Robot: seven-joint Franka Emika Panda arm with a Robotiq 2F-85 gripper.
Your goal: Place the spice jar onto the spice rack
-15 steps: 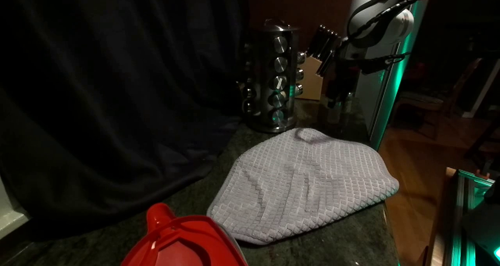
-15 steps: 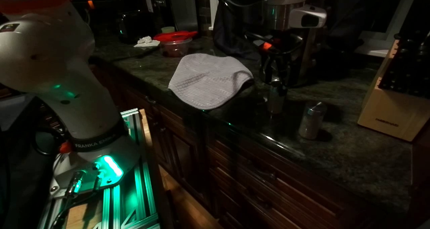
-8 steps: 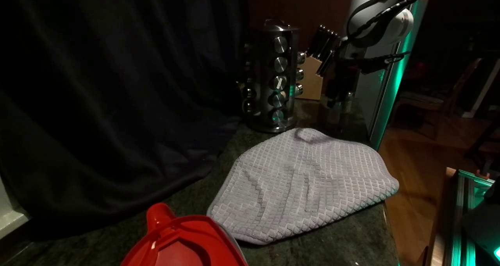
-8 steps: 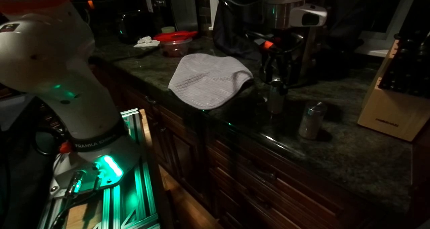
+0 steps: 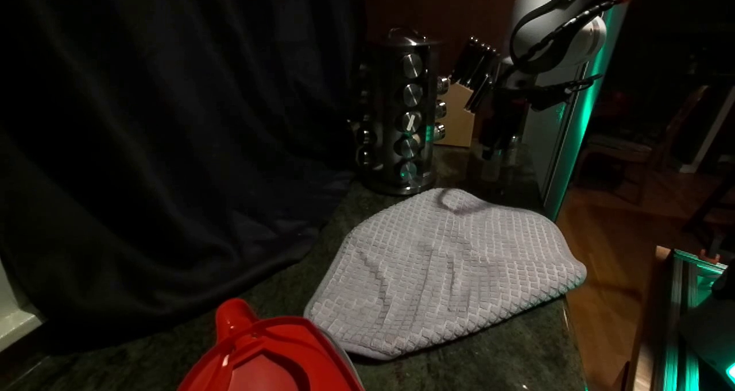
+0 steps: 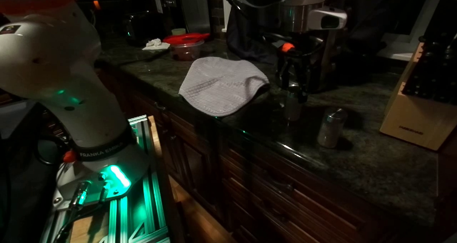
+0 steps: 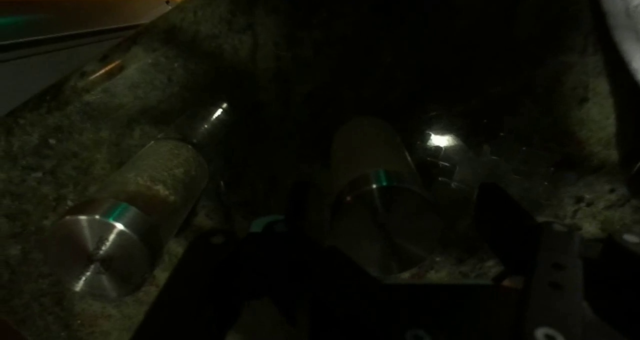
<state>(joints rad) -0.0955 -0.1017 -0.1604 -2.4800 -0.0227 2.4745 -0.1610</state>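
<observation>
The spice rack (image 5: 396,109) is a tall dark carousel with rows of silver-capped jars, standing behind the cloth. It shows only dimly behind the gripper in an exterior view (image 6: 325,62). A spice jar (image 6: 292,109) with a silver cap stands upright on the counter below my gripper (image 6: 292,91). A second silver-capped jar (image 6: 332,130) stands beside it, toward the knife block. In the wrist view my gripper (image 7: 395,197) is open, with the near jar's cap (image 7: 382,225) between its dark fingers and a gap at the right finger. The second jar (image 7: 102,252) is outside the left finger.
A grey knit cloth (image 5: 448,276) lies on the counter beside the rack. A wooden knife block (image 6: 416,118) stands past the jars. A red-lidded container (image 6: 186,45) stands beyond the cloth. A dark curtain (image 5: 172,150) hangs behind. The counter's edge (image 6: 285,146) runs close to the jars.
The gripper and wrist have shifted and turned very slightly. Both jars, the rack and the cloth stay where they were.
</observation>
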